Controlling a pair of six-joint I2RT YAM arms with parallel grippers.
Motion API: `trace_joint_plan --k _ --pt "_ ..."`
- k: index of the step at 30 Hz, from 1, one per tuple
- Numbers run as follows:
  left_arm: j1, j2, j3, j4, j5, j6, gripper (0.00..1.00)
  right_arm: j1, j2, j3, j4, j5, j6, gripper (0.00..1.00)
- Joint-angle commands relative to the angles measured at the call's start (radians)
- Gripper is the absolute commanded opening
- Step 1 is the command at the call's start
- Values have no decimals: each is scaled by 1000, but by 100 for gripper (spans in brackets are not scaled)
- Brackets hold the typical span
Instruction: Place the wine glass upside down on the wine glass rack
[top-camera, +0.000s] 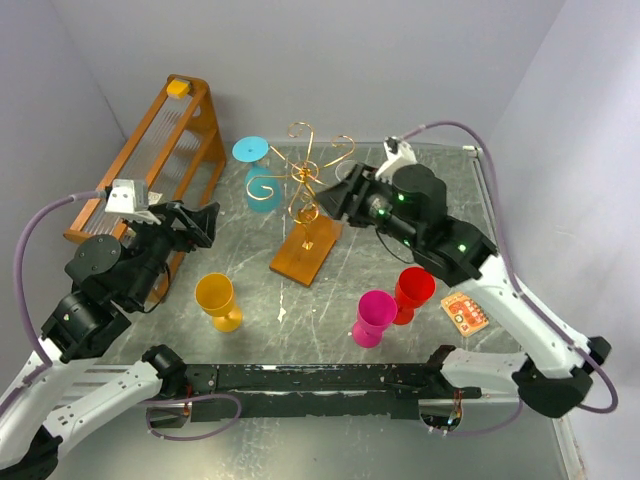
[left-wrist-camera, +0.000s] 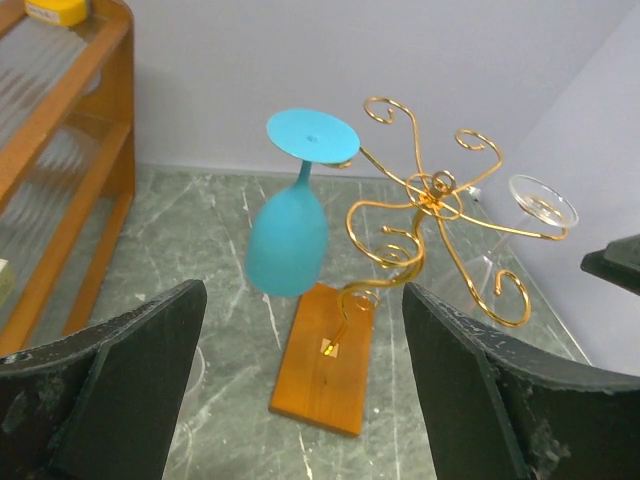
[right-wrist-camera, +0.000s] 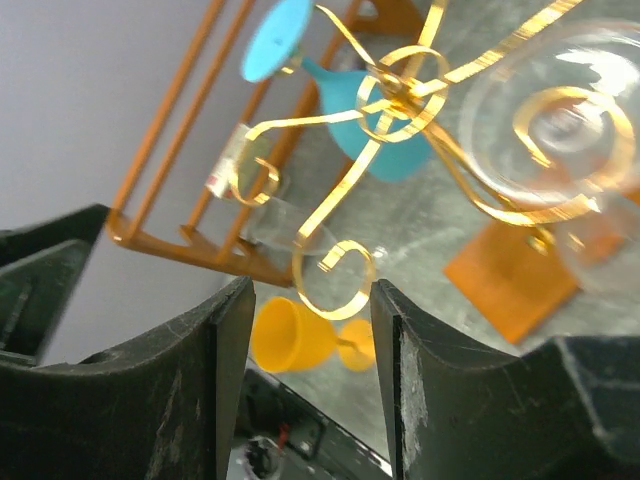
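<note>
The left fingers (left-wrist-camera: 110, 390) and right fingers (right-wrist-camera: 190, 400) stand apart, empty, while the clear wine glass (left-wrist-camera: 541, 201) already hangs upside down on the wine glass rack (top-camera: 306, 252) in the tabletop's middle beside a teal glass (left-wrist-camera: 288, 240), so little seems left.

In the right wrist view the clear wine glass (right-wrist-camera: 500, 80) is blurred and cut by the right edge. The left wrist view crops the wooden frame (left-wrist-camera: 118, 150) at its left edge.
</note>
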Motion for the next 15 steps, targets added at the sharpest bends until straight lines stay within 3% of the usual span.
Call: trace_joint_plan --k 1,9,15 --pt "3 -21 -6 -61 97 -67 91 1 -88 -45 -324 177 -66 50" --pt "3 -56 -25 -104 169 -121 91 2 -156 -95 -719 545 99 51" --pt "3 -71 -27 -93 173 -130 90 1 -156 -167 -833 636 252 49"
